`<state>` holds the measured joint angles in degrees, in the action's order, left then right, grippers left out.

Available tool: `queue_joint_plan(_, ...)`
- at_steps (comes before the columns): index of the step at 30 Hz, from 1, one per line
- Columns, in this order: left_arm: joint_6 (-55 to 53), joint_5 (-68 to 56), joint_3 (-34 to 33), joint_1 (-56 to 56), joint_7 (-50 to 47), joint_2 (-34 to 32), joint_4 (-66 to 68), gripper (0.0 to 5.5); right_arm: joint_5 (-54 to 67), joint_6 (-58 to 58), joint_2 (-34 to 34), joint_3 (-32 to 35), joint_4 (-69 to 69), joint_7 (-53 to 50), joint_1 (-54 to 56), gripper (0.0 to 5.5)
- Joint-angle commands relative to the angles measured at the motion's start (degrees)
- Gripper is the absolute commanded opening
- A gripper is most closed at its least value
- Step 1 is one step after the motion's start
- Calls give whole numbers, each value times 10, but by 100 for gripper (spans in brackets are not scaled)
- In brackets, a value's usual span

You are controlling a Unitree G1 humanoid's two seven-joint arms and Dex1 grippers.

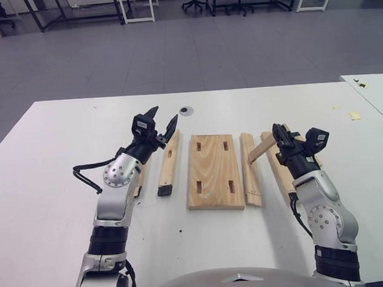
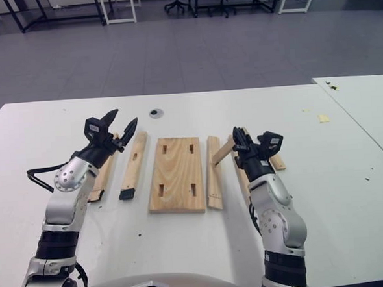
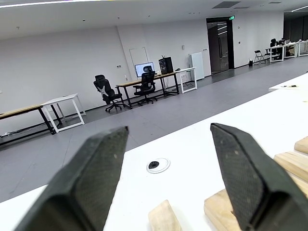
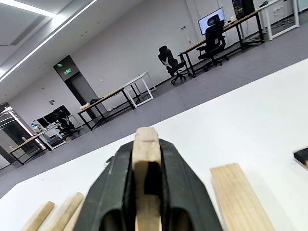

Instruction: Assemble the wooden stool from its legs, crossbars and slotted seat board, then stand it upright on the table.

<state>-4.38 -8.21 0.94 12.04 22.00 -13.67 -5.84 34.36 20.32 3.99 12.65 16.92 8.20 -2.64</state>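
1. The surface (image 1: 61,145) carries all the parts but one loose. Nothing is joined, so I judge the assembly barely begun, with every joint and the final standing-up left to do.
2. The seat board (image 1: 212,165) lies flat in the middle. Its four slots (image 1: 198,145) are empty. They and the slots in the legs are the only receptacles here, as there is no real container.
3. One leg (image 1: 170,159) lies just left of the board and another leg (image 1: 249,172) lies just right of it. Further pieces lie partly under each arm.
4. A crossbar (image 1: 259,150) is tilted up off the surface, right of the board, clamped by the closed right tool (image 1: 281,137).
5. The left tool (image 1: 166,114) hovers above the left-hand legs, fingers spread, holding nothing.
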Motion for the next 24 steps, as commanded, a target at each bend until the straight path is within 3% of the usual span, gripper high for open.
queue_joint_plan(1, 4, 10, 4, -4, 0, -6, -4, 312, -20, -11, -1, -9, -7, 2, -12, 42)
queue_joint_plan(14, 10, 16, 7, -10, -8, 4, -6, 312, -32, -9, 82, 7, -43, 71, 60, 42)
queue_joint_plan(24, 10, 19, 11, -13, -5, 5, -4, 312, 46, 27, -34, 20, 18, -41, 11, 42)
